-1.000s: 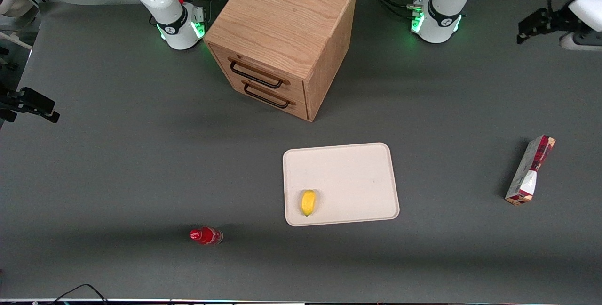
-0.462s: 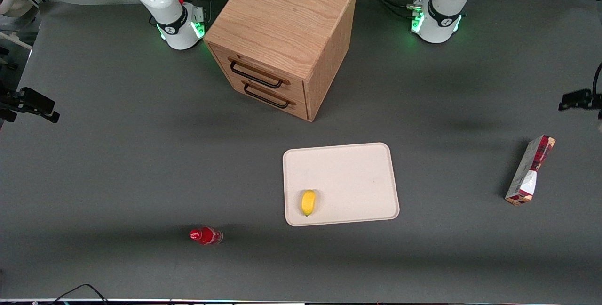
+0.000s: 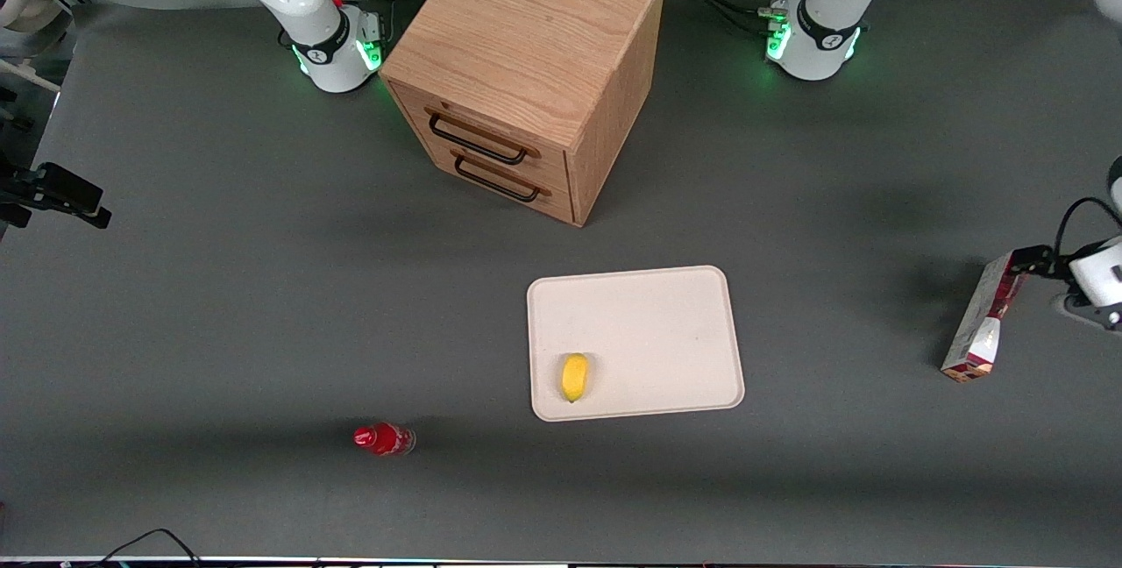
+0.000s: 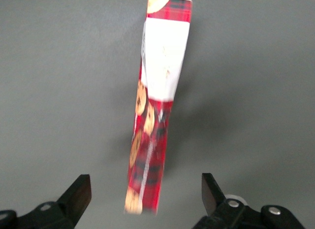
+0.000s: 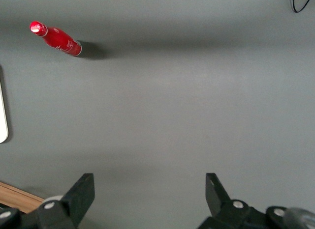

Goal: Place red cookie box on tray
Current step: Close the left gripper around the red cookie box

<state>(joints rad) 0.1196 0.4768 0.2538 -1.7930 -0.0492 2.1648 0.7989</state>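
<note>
While box is lying untouched, task is only beginning. Wooden drawer cabinet (image 3: 526, 68) standing farther from camera than tray (image 3: 649, 305). Tray holding only yellow fruit (image 3: 574, 376), waiting. Red cookie box (image 3: 986, 318) lying on table toward working arm's end, well apart from tray. Gripper (image 4: 145, 197) hovering above box end, fingers spread wide, gripping nothing. Grasping, carrying, placing remaining.

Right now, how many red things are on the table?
2: the red cookie box toward the working arm's end, under the open tool, and a small red bottle nearer the camera than the tray.
</note>
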